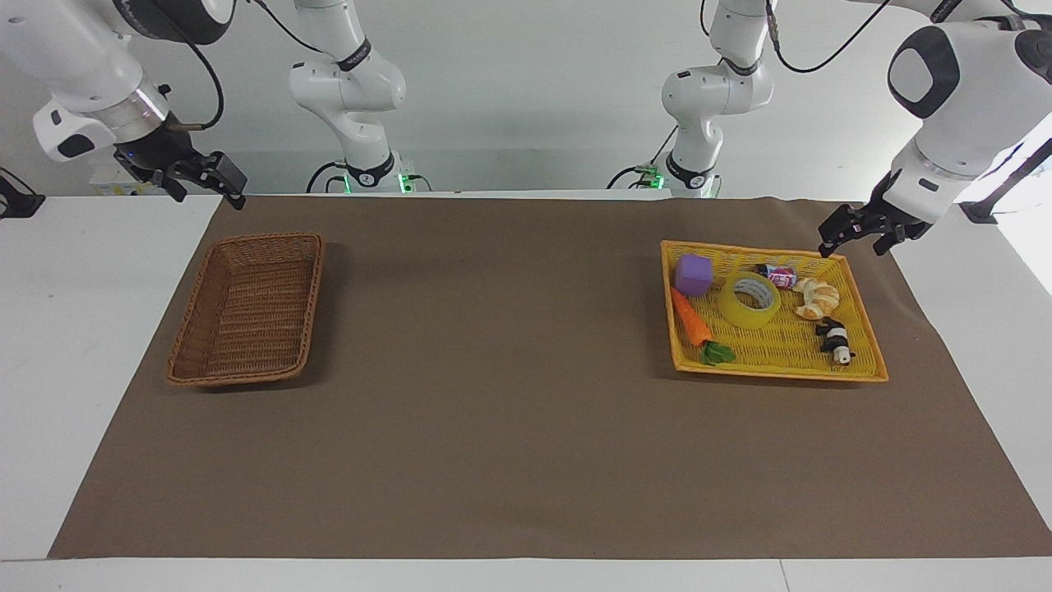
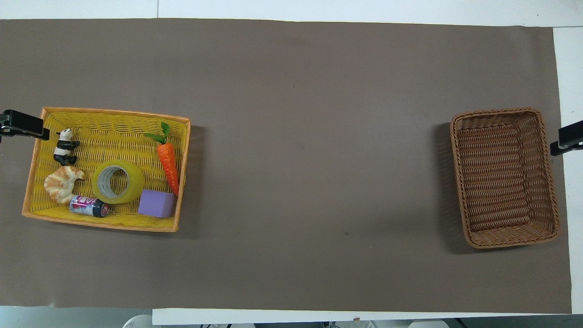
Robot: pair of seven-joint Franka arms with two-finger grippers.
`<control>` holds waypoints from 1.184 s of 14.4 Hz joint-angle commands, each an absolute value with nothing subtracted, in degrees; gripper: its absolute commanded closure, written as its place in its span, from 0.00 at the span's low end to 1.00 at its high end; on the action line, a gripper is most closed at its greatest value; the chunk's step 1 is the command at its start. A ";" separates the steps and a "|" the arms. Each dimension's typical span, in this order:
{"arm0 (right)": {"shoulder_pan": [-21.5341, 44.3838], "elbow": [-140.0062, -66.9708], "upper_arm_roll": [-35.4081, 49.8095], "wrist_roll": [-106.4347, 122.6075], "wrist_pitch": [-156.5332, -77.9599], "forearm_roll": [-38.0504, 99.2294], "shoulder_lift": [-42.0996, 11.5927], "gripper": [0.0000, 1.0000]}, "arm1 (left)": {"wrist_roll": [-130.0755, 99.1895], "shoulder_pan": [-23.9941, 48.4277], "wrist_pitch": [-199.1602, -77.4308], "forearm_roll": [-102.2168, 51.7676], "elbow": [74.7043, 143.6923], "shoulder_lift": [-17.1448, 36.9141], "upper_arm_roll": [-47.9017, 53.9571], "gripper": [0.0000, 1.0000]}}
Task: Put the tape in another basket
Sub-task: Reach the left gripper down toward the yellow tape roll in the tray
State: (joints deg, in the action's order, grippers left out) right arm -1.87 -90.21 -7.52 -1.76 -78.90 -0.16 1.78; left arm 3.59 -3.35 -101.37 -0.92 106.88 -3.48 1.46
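The tape is a yellow ring with a white core. It lies flat in the flat yellow tray at the left arm's end of the table, and shows in the overhead view too. The brown wicker basket stands empty at the right arm's end, also seen from overhead. My left gripper hangs open and empty in the air by the tray's outer edge, apart from the tape. My right gripper hangs open and empty by the basket's outer edge.
The tray also holds a purple cube, a toy carrot, a croissant, a panda figure and a small can, all close around the tape. A brown mat covers the table between the two containers.
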 commanded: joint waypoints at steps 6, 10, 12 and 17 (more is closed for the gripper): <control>-2.37 -91.93 -7.12 -0.88 -79.37 -0.44 3.25 0.01 | 3.25 -4.22 -127.67 -0.53 134.53 -7.03 2.02 0.00; -2.29 -91.93 -7.12 -0.88 -79.37 -0.44 3.25 0.01 | 3.34 -3.78 -132.19 -0.53 137.63 -5.45 2.02 0.00; -2.29 -91.93 -7.12 -0.88 -79.37 -0.44 3.25 0.01 | 3.34 -3.34 -132.01 -0.53 138.42 -5.71 2.02 0.01; -2.29 -91.93 -7.12 -0.88 -79.37 -0.44 3.25 0.01 | 3.43 -3.34 -133.15 -0.53 139.66 -4.40 2.02 0.02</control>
